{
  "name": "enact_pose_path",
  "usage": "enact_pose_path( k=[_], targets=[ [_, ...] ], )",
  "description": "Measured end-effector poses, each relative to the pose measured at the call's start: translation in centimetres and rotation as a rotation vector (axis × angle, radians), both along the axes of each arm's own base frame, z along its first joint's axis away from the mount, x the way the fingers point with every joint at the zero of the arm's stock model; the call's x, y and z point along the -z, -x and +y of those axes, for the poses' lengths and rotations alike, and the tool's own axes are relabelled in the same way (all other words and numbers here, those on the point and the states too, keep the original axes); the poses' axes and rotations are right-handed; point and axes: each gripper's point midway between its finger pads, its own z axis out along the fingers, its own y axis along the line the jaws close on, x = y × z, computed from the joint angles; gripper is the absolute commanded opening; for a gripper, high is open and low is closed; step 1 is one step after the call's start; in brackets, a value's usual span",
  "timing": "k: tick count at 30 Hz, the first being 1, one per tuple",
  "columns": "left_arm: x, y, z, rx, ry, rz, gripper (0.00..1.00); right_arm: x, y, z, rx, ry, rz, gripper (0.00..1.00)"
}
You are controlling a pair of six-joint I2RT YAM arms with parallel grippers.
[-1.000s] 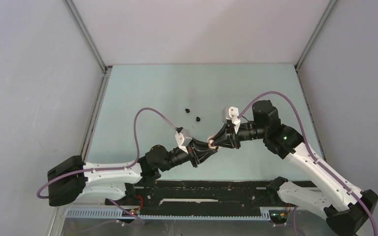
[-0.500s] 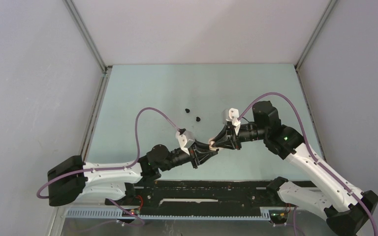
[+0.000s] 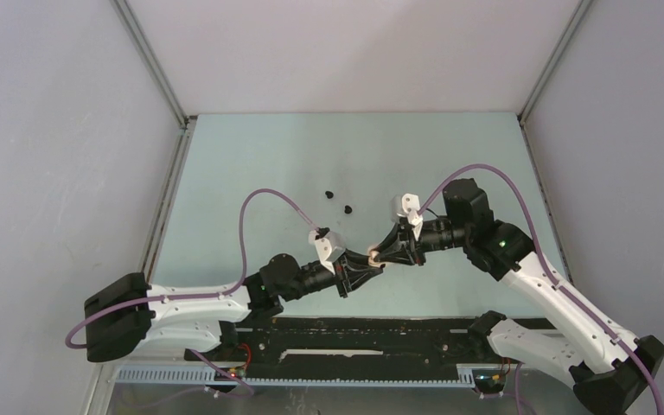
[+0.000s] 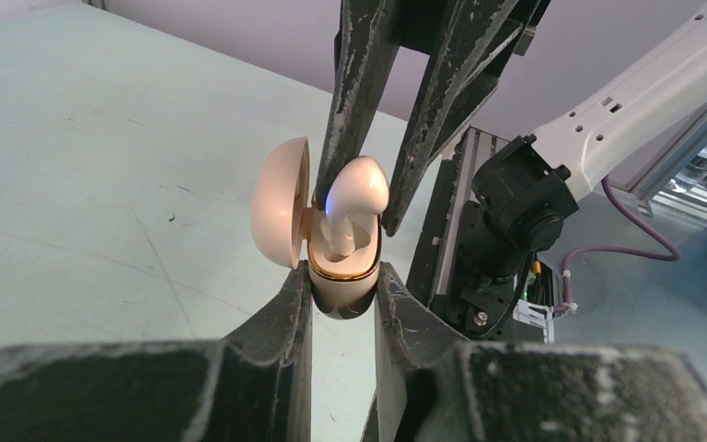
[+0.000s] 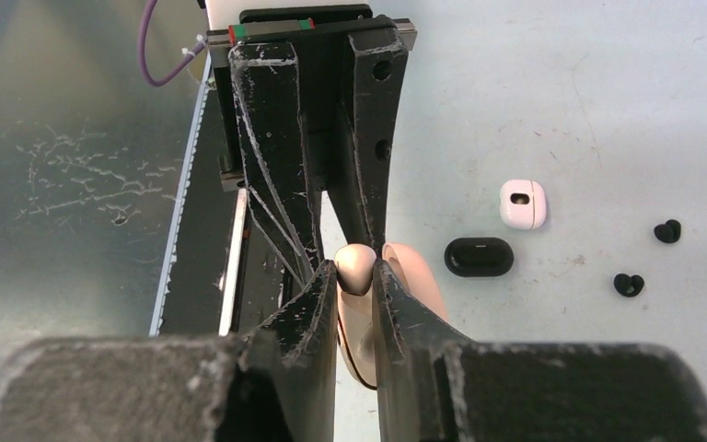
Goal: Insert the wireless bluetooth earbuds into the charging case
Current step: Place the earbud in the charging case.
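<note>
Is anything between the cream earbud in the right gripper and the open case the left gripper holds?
Nothing: left wrist view shows the cream earbud, pinched by the right gripper, with its stem inside the open case the left gripper clamps.

Left gripper (image 3: 366,265) and right gripper (image 3: 382,253) are meeting tip to tip over the pale teal flat table (image 3: 251,156), both pinching at a small cream rounded charging case (image 3: 372,256). One tiny black bean-shaped earbud (image 3: 329,194) is lying farther back, a second black earbud (image 3: 347,208) lying near it. Purple cables (image 3: 264,197) are looping over both arms.
</note>
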Motion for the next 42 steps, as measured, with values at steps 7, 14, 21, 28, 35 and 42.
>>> enact_pose_path(
  k=[7,14,21,28,35,42],
  targets=[
    [-0.34,0.06,0.03,0.001,0.021,0.004,0.0,-0.07,0.35,-0.02,-0.023,-0.006,-0.007,0.15],
    [-0.54,0.09,-0.29,0.007,0.056,0.016,0.0,0.19,0.24,0.12,-0.022,-0.014,-0.008,0.14],
    [-0.28,0.18,-0.3,0.01,0.066,0.03,0.0,0.75,0.31,-0.01,-0.014,-0.016,-0.009,0.14],
    [-0.38,0.1,-0.27,0.006,0.07,0.026,0.0,0.66,0.17,0.03,-0.009,-0.018,-0.015,0.24],
    [-0.5,0.06,-0.25,0.004,0.072,0.018,0.0,0.52,0.18,-0.1,-0.001,-0.02,-0.025,0.31],
    [-0.71,0.1,-0.26,0.006,0.08,0.015,0.0,0.33,0.37,-0.25,-0.005,-0.022,-0.038,0.34]
  ],
)
